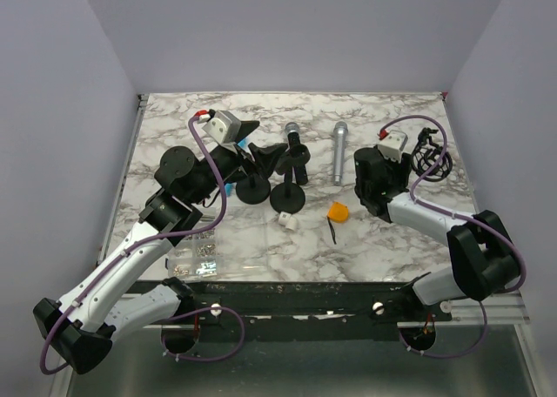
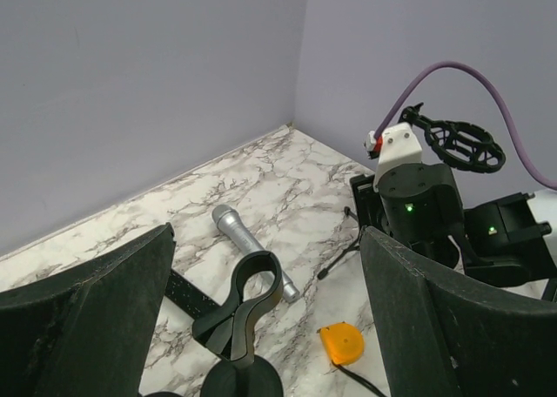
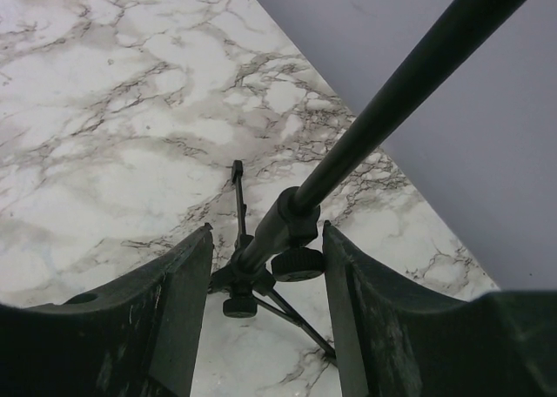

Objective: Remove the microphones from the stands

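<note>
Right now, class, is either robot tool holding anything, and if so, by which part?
Nothing is held. The left tool hangs open above the table. The right tool is open astride the thin black tripod stand pole, with gaps on both sides.

**Silver mic off stand, lying flat**

Silver microphone (image 1: 338, 151): flat on its side, grille toward 12 o'clock, touching no clip. Black round-base stand (image 1: 287, 198) at its 8 o'clock, upright. Second stand (image 1: 253, 189) just beside that, at 9 o'clock. One U-clip (image 2: 246, 298) visibly empty. Dark-handled microphone (image 1: 294, 141) at 12 o'clock of the stands; clipped or not, can't tell. Tripod stand (image 1: 430, 156) at 3 o'clock.
</note>
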Robot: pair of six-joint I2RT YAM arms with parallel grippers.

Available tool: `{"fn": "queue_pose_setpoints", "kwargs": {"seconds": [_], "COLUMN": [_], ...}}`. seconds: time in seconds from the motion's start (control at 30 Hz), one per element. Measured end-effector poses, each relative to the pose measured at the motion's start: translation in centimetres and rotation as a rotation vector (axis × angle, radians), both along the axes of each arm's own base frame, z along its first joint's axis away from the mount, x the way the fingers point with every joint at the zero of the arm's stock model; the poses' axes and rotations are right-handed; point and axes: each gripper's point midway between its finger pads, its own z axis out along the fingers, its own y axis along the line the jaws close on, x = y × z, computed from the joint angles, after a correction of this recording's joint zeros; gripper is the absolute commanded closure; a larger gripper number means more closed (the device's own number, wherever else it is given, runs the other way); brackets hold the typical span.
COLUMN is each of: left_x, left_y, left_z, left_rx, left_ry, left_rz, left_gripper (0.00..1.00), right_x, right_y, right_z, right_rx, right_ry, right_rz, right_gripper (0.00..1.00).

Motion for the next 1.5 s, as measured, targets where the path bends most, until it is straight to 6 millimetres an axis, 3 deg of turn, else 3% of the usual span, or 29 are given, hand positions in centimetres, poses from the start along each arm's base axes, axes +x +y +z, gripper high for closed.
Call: {"fn": "queue_pose_setpoints", "kwargs": {"seconds": [0.23,0.47,0.63,0.83,1.0,1.17,1.43,1.5], "left_x": [0.0,0.0,0.0,0.0,-0.1,-0.4,-1.0,-1.2], "left_y": [0.0,0.0,0.0,0.0,-0.1,-0.2,0.1,0.2], "left_z": [0.0,0.0,0.0,0.0,0.1,0.3,1.0,1.2], "left_rx": [-0.002,-0.002,-0.002,-0.005,-0.009,-0.020,-0.036,-0.039], "left_ry": [0.002,0.002,0.002,0.005,0.007,0.009,-0.009,-0.014], "left_rz": [-0.001,-0.001,-0.001,-0.003,-0.007,-0.021,-0.029,-0.029], "left_gripper": [0.14,0.14,0.14,0.14,0.14,0.14,0.14,0.14], "right_x": [-0.4,-0.6,-0.1,0.2,0.6,0.0,-0.4,-0.3], "right_y": [-0.2,-0.3,-0.1,0.0,0.0,0.0,0.7,1.2], "right_z": [-0.7,-0.9,-0.8,-1.0,-1.1,-0.9,-1.8,-1.8], "right_rx": [0.004,-0.004,-0.030,-0.110,-0.293,-0.459,-0.411,-0.352], "right_ry": [0.026,0.045,0.076,0.196,0.370,0.500,0.577,0.551], "right_rz": [-0.005,-0.007,-0.005,-0.008,-0.075,-0.115,0.023,0.066], "right_gripper": [0.42,0.69,0.76,0.76,0.76,0.68,0.24,0.19]}}
